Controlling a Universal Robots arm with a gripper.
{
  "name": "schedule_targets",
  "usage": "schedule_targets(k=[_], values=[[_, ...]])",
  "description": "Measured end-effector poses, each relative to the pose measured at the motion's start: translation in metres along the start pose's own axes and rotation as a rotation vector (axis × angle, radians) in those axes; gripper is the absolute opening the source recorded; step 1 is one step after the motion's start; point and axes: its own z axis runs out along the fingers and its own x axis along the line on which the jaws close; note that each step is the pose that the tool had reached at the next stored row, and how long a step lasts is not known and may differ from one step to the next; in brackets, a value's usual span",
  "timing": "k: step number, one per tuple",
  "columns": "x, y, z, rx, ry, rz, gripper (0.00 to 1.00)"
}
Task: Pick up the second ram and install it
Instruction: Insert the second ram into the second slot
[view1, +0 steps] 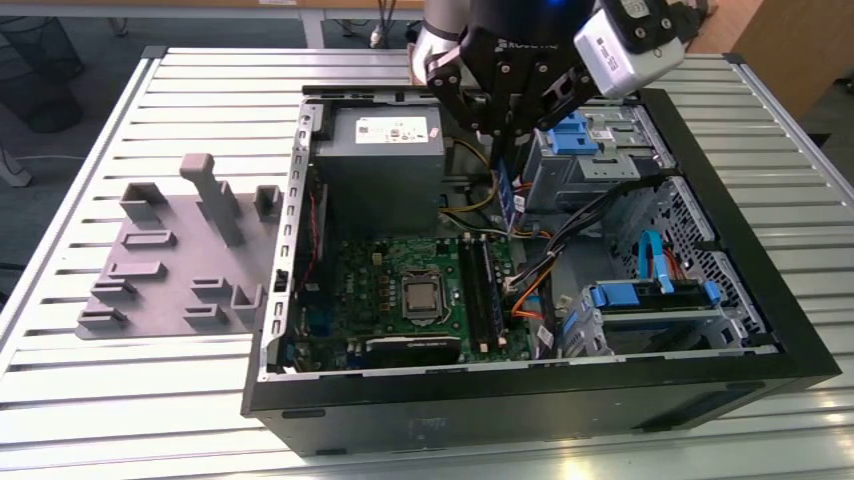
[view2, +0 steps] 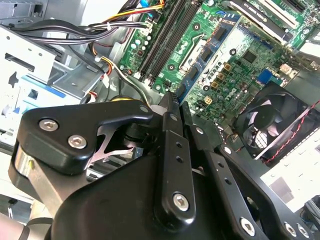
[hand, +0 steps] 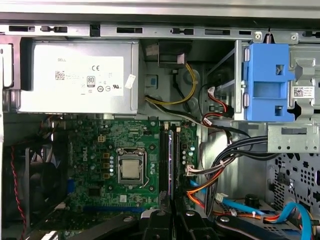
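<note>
My gripper (view1: 511, 140) hangs over the open computer case (view1: 747, 330), shut on the second ram (view1: 513, 195). The stick is a thin blue-green strip that hangs upright below the fingers, above the far end of the black memory slots (view1: 483, 290). In the first wrist view the ram (hand: 173, 165) shows edge-on as a dark strip, lined up along the slots (hand: 164, 160) and running up from the gripper (hand: 171, 215). In the second wrist view the gripper (view2: 175, 107) has its black fingers (view2: 170, 150) pressed close together, with the slots (view2: 165, 37) beyond them.
A grey power supply (view1: 380, 150) sits at the far end of the case, and blue drive carriers (view1: 647, 295) on the exterior view's right. Loose cables (view1: 561, 235) cross beside the slots. A grey plastic fixture (view1: 174, 265) stands on the slatted table on the exterior view's left.
</note>
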Motion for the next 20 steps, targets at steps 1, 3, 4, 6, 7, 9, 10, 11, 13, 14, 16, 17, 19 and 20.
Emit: schedule_targets(k=[1,3,4,6,7,9,10,11,13,14,16,17,19,20], values=[[0.0000,0.0000,0.0007,-0.0001,-0.0001,0.000,0.14],[0.0000,0.0000,0.0030,0.0000,0.0000,0.000,0.14],[0.0001,0.0000,0.0045,0.0001,0.0000,0.000,0.14],[0.0001,0.0001,0.0081,0.0001,0.0000,0.000,0.14],[0.0001,0.0001,0.0100,0.0000,0.0000,0.000,0.14],[0.0002,0.0001,0.0136,0.0000,0.0000,0.000,0.14],[0.0002,0.0001,0.0154,0.0001,0.0000,0.000,0.14],[0.0002,0.0001,0.0172,0.0001,0.0000,0.000,0.14],[0.0003,0.0002,0.0208,0.0001,0.0001,0.000,0.14],[0.0003,0.0002,0.0227,0.0001,0.0002,0.000,0.14],[0.0003,0.0002,0.0263,0.0001,0.0001,0.000,0.14],[0.0003,0.0002,0.0281,0.0000,0.0002,0.000,0.14],[0.0004,0.0003,0.0317,0.0000,0.0002,0.000,0.14],[0.0004,0.0003,0.0335,0.0000,0.0003,0.000,0.14]])
